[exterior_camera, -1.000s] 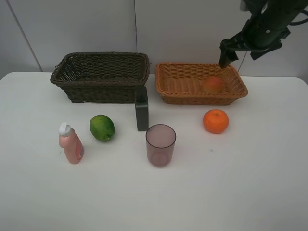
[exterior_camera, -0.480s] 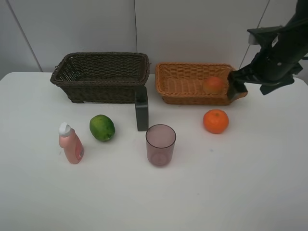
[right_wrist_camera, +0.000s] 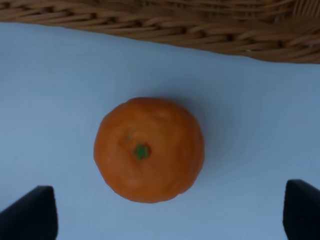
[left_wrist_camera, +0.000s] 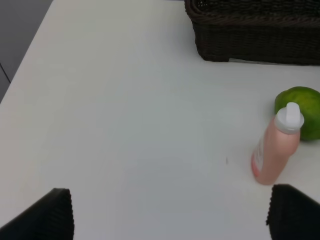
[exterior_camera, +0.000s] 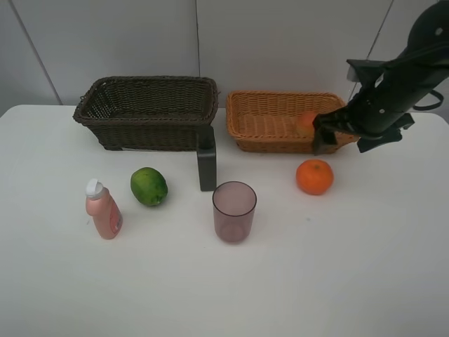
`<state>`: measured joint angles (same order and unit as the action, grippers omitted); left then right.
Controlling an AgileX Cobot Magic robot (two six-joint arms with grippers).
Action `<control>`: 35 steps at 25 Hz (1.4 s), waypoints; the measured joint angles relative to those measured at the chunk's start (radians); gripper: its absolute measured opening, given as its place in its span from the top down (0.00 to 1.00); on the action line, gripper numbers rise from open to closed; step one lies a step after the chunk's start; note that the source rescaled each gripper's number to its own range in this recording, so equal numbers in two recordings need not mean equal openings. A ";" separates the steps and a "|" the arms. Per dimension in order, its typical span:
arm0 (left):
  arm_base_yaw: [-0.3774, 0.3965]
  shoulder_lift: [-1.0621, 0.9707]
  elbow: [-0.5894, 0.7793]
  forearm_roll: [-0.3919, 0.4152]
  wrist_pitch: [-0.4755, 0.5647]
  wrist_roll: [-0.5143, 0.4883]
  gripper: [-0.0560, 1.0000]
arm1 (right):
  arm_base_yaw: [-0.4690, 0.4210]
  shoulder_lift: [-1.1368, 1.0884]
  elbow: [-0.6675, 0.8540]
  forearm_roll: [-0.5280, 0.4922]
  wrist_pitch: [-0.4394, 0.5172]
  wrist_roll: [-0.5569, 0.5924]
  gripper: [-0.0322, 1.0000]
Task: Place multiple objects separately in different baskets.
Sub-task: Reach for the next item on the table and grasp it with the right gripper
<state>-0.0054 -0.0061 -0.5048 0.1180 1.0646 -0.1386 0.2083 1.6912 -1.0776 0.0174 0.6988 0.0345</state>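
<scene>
From up high, peach [exterior_camera: 306,119] lying in light basket [exterior_camera: 266,105], orange [exterior_camera: 314,176] on white table [exterior_camera: 351,267] just in front, right gripper [exterior_camera: 340,140] wide apart near it, only in left wrist view, left gripper [left_wrist_camera: 170,220] wide apart, pink bottle [left_wrist_camera: 274,150] upright beside green fruit [left_wrist_camera: 302,107], only in right wrist view, green stem dot on orange.

The right arm [exterior_camera: 393,91] is matt black throughout, built of blocky, angular segments. It has a rounded, dome-like housing [exterior_camera: 431,24] at its upper end, and a thin black cable [exterior_camera: 426,104] loops out at its side. The right gripper [exterior_camera: 327,137] is the same black, with short squared fingers. The left wrist view shows only the left gripper [left_wrist_camera: 170,215]'s two dark grey fingertips [left_wrist_camera: 47,217], their inner edges finely ribbed. In the right wrist view the tips are plain, black and wedge-shaped.
</scene>
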 joint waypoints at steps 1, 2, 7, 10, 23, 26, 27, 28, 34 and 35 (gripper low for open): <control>0.000 0.000 0.000 0.000 0.000 0.000 0.00 | 0.007 0.014 0.000 0.000 -0.006 0.000 0.00; 0.000 0.000 0.000 0.000 0.000 0.000 0.00 | 0.014 0.024 0.000 0.001 -0.012 0.000 0.00; 0.000 0.000 0.000 0.000 0.000 0.000 0.00 | 0.036 0.087 0.001 0.015 -0.048 0.003 0.00; 0.000 0.000 0.000 0.000 0.000 0.000 0.00 | 0.036 0.116 0.001 0.016 -0.063 0.019 0.00; 0.000 0.000 0.000 0.000 0.000 0.000 0.00 | 0.045 0.143 0.001 0.001 -0.129 0.026 0.00; 0.000 0.000 0.000 0.000 0.000 0.000 0.00 | 0.053 0.145 0.001 -0.003 -0.145 0.026 0.00; 0.000 0.000 0.000 0.000 0.000 0.000 0.00 | 0.055 0.146 0.001 -0.005 -0.149 0.026 0.00; 0.000 0.000 0.000 0.000 0.000 0.000 0.00 | 0.056 0.146 0.001 -0.010 -0.152 0.026 0.00; 0.000 0.000 0.000 0.000 0.000 0.000 0.00 | 0.056 0.176 0.001 -0.023 -0.159 0.026 0.00; 0.000 0.000 0.000 0.000 0.000 0.000 0.00 | 0.057 0.186 0.002 -0.024 -0.159 0.026 0.00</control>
<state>-0.0054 -0.0061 -0.5048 0.1180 1.0646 -0.1386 0.2653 1.8771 -1.0756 -0.0062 0.5400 0.0605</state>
